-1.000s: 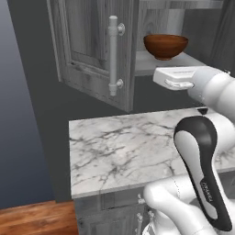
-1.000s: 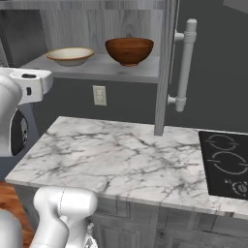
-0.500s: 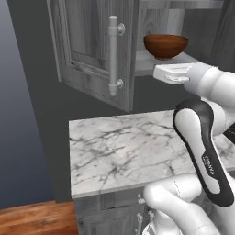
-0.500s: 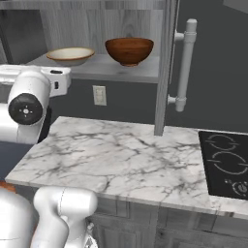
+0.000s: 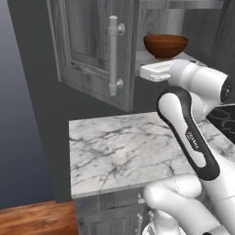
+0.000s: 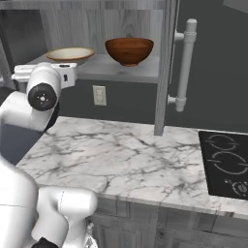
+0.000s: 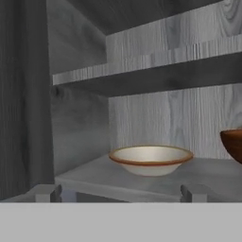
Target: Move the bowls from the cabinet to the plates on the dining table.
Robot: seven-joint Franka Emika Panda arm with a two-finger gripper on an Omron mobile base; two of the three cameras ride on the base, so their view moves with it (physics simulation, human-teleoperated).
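While the arm reaches toward the cabinet (image 5: 92,55) in the left base view, the wooden bowl (image 5: 165,45) sits just past it. Right base view: beige bowl (image 6: 70,54) beside it. Hand view: gripper (image 7: 119,193) wide open and empty, beige bowl straight ahead; coming in low could clip the shelf (image 7: 142,182) edge or shove the bowl back.

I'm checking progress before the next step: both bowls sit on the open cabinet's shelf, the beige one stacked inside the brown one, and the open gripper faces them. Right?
Not quite. The beige bowl is not stacked inside the brown bowl; in the right base view they stand side by side, apart, on the cabinet shelf. The rest holds: the open gripper faces them in the hand view.
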